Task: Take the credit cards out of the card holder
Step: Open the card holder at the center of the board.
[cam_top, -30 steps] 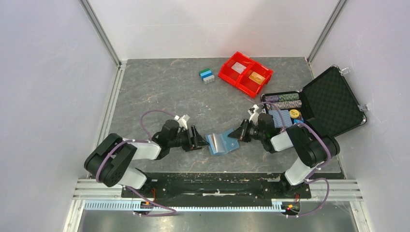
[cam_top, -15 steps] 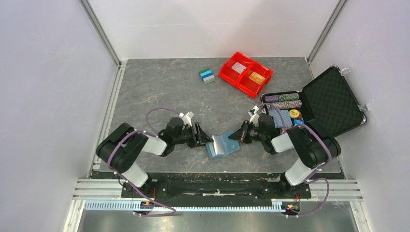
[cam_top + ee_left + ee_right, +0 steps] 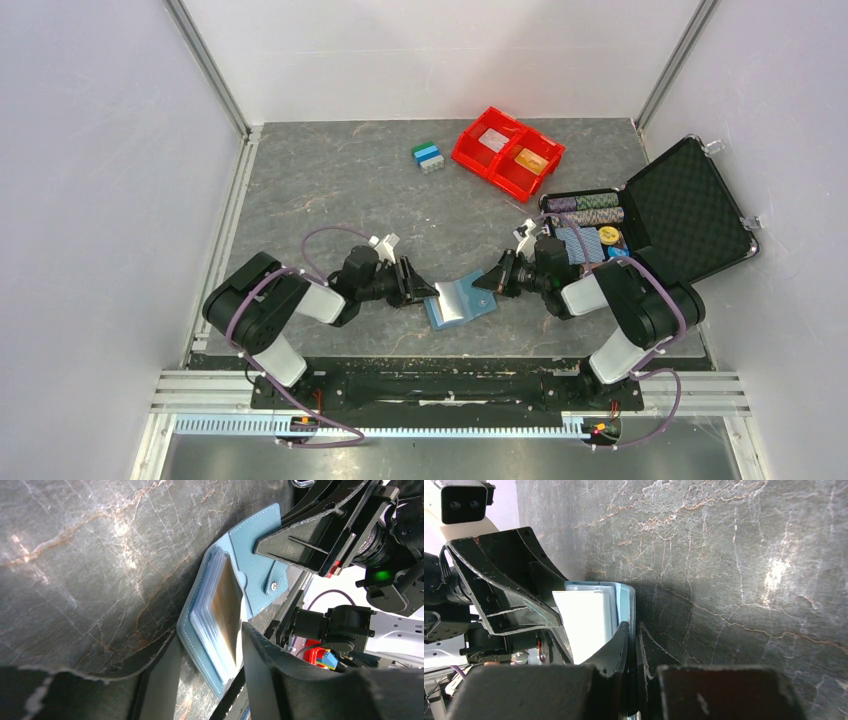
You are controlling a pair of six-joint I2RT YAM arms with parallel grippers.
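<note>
Left gripper has slid in toward the card holder since a second back, and its jaws have narrowed. The right arm hasn't budged. Holder sits on the table low in the middle of the top view, between the two arms.

Right gripper is clamped on the holder's blue flap edge, keeping it propped open. The left one's fingers stand apart, straddling the end of the pocket panel, and aren't squeezing anything that I can see.

One pale credit card shows in the pocket (it looks glossy and brownish from the left wrist view, probably just reflection). The red bin toward the upper right holds a whitish piece and an orange one. Maybe cards, too small to tell.

To do this bit well, I'd pinch the card only, not the clear sleeve with it. Keep the right clamp firm so the holder can't follow, and pull straight along the pocket. Slick plastic, so a shallow grip will likely slip.
</note>
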